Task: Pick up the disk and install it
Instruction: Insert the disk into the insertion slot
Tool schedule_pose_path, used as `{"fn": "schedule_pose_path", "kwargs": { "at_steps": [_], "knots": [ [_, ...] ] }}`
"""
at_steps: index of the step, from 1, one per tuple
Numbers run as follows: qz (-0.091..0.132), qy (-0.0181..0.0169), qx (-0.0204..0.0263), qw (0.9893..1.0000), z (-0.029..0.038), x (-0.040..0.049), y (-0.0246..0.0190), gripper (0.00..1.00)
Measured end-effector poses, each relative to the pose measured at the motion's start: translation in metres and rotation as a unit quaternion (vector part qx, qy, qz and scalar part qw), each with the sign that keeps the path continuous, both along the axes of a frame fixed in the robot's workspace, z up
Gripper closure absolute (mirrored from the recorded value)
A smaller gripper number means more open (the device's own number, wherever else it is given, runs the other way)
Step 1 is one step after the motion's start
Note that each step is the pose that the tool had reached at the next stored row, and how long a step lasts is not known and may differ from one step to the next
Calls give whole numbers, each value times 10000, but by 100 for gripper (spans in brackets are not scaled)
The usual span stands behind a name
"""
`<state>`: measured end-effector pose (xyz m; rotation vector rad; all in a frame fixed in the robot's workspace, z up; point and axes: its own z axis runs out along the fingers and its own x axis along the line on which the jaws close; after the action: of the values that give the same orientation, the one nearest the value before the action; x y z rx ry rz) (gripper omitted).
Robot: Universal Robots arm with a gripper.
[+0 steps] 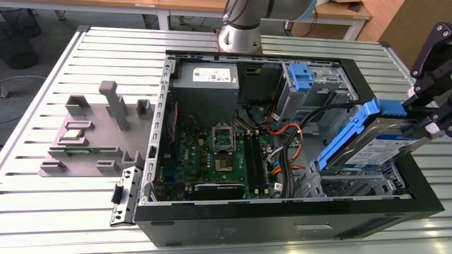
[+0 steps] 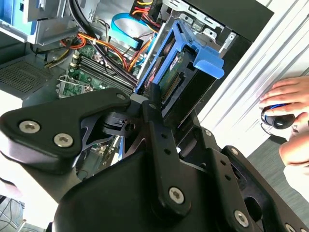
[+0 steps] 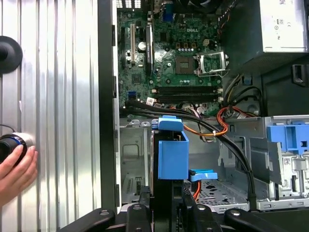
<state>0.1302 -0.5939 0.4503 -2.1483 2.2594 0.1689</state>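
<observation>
Exterior view: tilted silver, blue-framed disk (image 1: 381, 144)

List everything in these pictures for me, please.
disk: one, silver in a blue bracket, tilted over the case at the exterior view's right
computer case: one, black, open, on the table
table: one, silver, slatted, beneath the case
motherboard: one, green, inside the case
power supply: one, grey with white sticker, case's far end
latch piece: one, blue, inside the case
fixture: one, grey, on the table, exterior view's left
cables: several, orange and black, inside the case
person's hand: one, on a dark device beside the table
arm: one, grey, base beyond the case
tool: one, black, shut on the disk
</observation>
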Motion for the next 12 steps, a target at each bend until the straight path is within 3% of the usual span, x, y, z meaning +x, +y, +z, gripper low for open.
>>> {"fn": "schedule_pose_path", "kwargs": {
  "at_steps": [12],
  "knots": [
    [67,0,0,10000,-77,-3,0,65]
  ]
}}
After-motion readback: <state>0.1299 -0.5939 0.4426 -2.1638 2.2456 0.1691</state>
